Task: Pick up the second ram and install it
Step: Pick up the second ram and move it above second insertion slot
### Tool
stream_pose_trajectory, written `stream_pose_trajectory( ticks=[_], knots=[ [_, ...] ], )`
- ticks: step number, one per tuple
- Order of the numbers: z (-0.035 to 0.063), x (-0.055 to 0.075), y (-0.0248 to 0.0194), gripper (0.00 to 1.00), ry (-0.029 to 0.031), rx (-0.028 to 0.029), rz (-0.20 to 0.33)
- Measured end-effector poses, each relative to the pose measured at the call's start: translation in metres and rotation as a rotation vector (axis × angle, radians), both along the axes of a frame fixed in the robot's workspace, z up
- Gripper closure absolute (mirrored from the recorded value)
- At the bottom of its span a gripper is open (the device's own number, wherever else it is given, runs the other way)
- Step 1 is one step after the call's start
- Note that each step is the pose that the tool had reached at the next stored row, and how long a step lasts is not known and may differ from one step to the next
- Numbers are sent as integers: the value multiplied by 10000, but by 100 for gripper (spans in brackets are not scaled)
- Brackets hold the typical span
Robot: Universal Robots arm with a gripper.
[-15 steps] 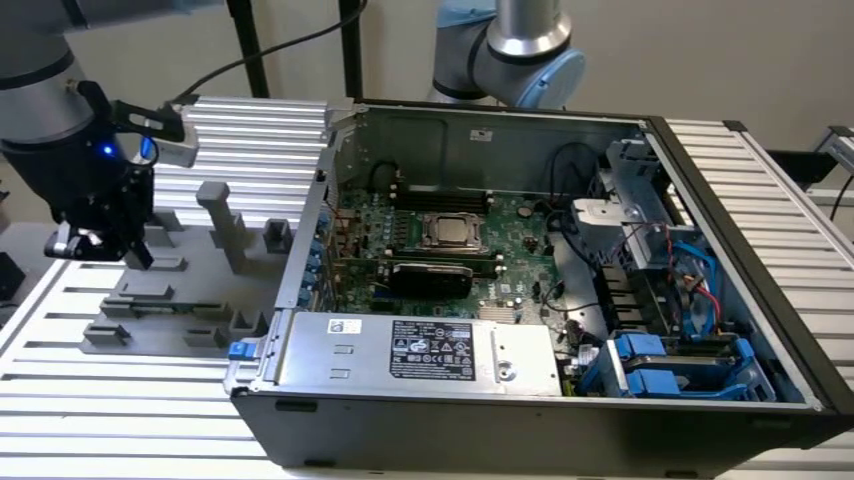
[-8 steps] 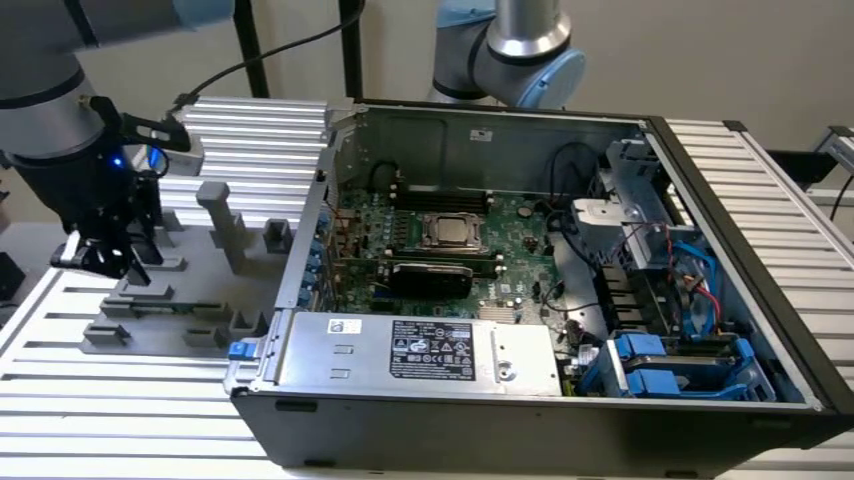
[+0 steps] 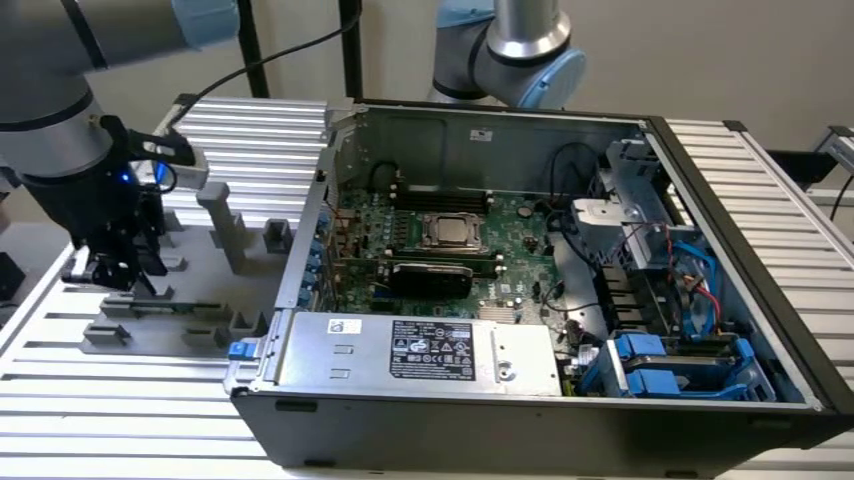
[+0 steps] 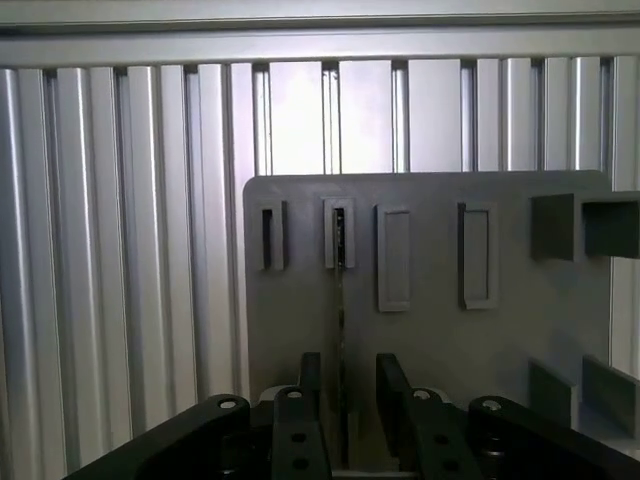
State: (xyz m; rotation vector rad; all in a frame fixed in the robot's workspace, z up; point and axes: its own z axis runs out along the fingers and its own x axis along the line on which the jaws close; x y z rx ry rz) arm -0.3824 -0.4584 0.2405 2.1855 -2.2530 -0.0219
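The second ram [image 4: 340, 300] shows edge-on as a thin dark stick standing in a slot of the grey holder plate [image 4: 430, 340]. My gripper [image 4: 345, 365] straddles it, open, with a black finger on each side and a small gap to the stick. In the exterior view the gripper [image 3: 118, 275] hangs low over the holder plate [image 3: 214, 285] at that view's left, beside the open computer case [image 3: 534, 420]. Inside the case lies the green motherboard [image 3: 514, 235].
The holder plate carries several empty slots [image 4: 475, 255] and upright grey blocks [image 3: 220, 225]. A ribbed aluminium table [image 3: 107, 400] lies under everything. A second robot arm [image 3: 514, 50] stands behind the case. A silver power supply [image 3: 414, 350] fills the case's near side.
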Motion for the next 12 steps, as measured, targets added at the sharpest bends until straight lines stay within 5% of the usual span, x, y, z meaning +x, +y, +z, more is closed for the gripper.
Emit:
stream_pose_trajectory(
  ticks=[12],
  knots=[
    [-215, 76, -55, 64, -4, 2, 355]
  ],
)
